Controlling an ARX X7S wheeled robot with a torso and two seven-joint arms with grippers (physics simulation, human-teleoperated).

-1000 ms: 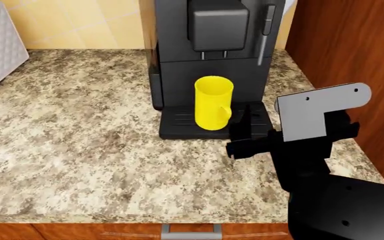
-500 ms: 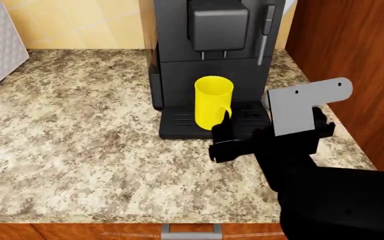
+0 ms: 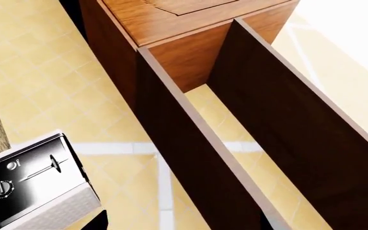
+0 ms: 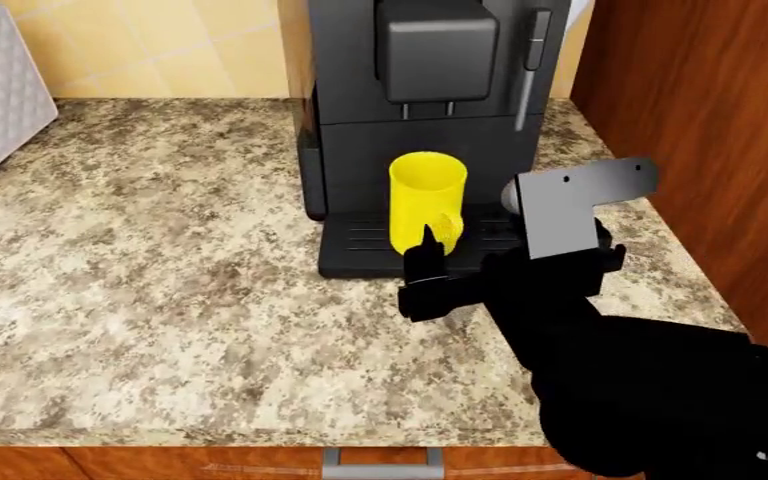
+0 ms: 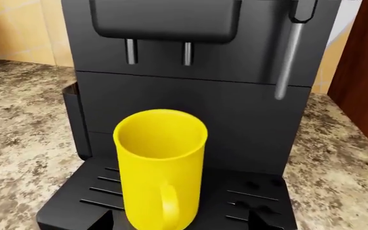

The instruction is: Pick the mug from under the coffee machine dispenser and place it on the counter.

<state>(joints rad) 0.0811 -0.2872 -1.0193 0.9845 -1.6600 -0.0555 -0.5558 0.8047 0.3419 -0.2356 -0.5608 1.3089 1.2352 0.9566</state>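
Your right arm is closing in on the mug under the dispenser.
The coffee machine [image 4: 424, 110] holds the yellow mug [image 4: 427, 205] upright and empty on its drip tray [image 4: 357, 245], below the dispenser [image 4: 438, 50]. Your right gripper [image 4: 424, 275], jaws apart, has moved leftward to just before the handle. The left gripper is out of view.

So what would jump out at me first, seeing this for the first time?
Probably the bright yellow cylindrical mug, standing upright on the slotted drip tray of the tall black boxy coffee machine, right under its two small nozzles. Next, the robot's bulky black right hand, low on the speckled granite-look counter, just in front of the mug's handle.
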